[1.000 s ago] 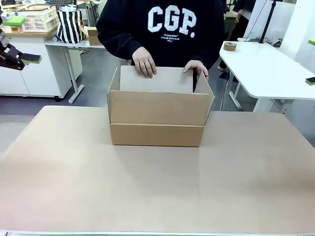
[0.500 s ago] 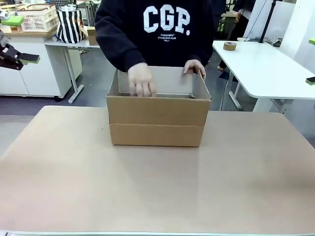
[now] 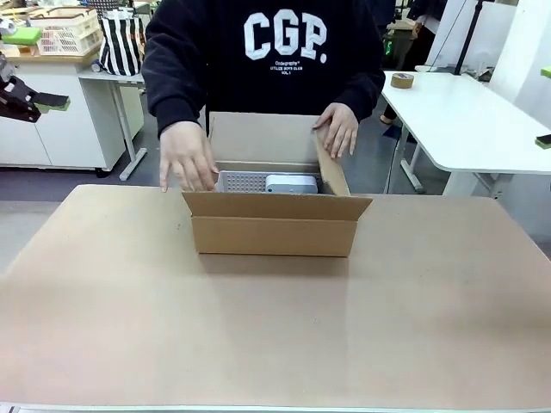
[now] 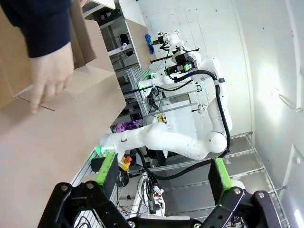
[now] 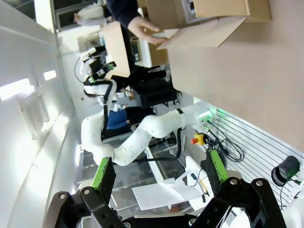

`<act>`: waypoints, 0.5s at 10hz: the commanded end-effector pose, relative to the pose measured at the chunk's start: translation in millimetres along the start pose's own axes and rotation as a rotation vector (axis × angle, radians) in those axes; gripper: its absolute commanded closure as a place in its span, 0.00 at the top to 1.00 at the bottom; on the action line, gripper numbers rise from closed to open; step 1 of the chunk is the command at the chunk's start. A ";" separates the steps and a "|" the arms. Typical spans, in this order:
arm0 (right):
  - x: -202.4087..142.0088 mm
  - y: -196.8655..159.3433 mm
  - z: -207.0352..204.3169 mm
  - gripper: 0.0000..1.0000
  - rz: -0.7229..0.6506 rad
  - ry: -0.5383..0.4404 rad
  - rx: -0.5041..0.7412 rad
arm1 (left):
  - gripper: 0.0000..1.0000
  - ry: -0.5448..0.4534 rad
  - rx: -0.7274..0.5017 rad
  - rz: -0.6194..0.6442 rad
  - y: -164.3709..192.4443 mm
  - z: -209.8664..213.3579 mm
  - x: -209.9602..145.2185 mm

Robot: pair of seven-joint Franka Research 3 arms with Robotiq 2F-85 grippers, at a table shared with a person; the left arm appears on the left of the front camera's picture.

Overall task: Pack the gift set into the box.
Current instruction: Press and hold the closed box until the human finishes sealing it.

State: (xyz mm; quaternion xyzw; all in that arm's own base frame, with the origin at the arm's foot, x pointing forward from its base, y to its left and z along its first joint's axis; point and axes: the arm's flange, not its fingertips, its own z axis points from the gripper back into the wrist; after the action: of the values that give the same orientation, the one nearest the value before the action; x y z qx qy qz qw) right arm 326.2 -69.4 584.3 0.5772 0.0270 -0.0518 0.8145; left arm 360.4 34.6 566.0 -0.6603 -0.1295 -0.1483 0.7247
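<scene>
A brown table (image 3: pixel 275 344) is seen, with the box (image 3: pixel 274 234) set on its far half and its flaps opened; the left gripper (image 4: pixel 163 173) is held spread with nothing between its pads, well apart from the box; the right gripper (image 5: pixel 159 172) is likewise spread and empty; one hand (image 3: pixel 188 155) of the person is laid open on a side flap, the other hand (image 3: pixel 338 129) rested open on the opposite flap; the gift set (image 3: pixel 291 183) is seen lying inside the box.
</scene>
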 end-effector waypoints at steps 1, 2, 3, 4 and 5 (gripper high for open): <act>0.2 1.6 0.1 1.00 0.028 0.002 0.020 | 1.00 0.013 0.006 0.014 -3.8 2.2 -2.0; 0.2 1.6 0.1 1.00 0.028 0.002 0.020 | 1.00 0.013 0.006 0.014 -3.8 2.2 -2.0; 0.2 1.6 0.1 1.00 0.028 0.002 0.020 | 1.00 0.013 0.006 0.014 -3.8 2.2 -2.0; 0.2 1.6 0.1 1.00 0.028 0.002 0.020 | 1.00 0.013 0.006 0.014 -3.8 2.2 -2.0; 0.2 1.6 0.1 1.00 0.028 0.002 0.020 | 1.00 0.013 0.006 0.014 -3.8 2.2 -2.0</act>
State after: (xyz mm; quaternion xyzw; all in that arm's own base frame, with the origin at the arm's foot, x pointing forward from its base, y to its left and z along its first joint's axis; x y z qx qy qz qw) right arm 326.1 -69.5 584.3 0.5773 0.0270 -0.0517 0.8145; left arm 360.4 34.6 566.0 -0.6603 -0.1295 -0.1483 0.7247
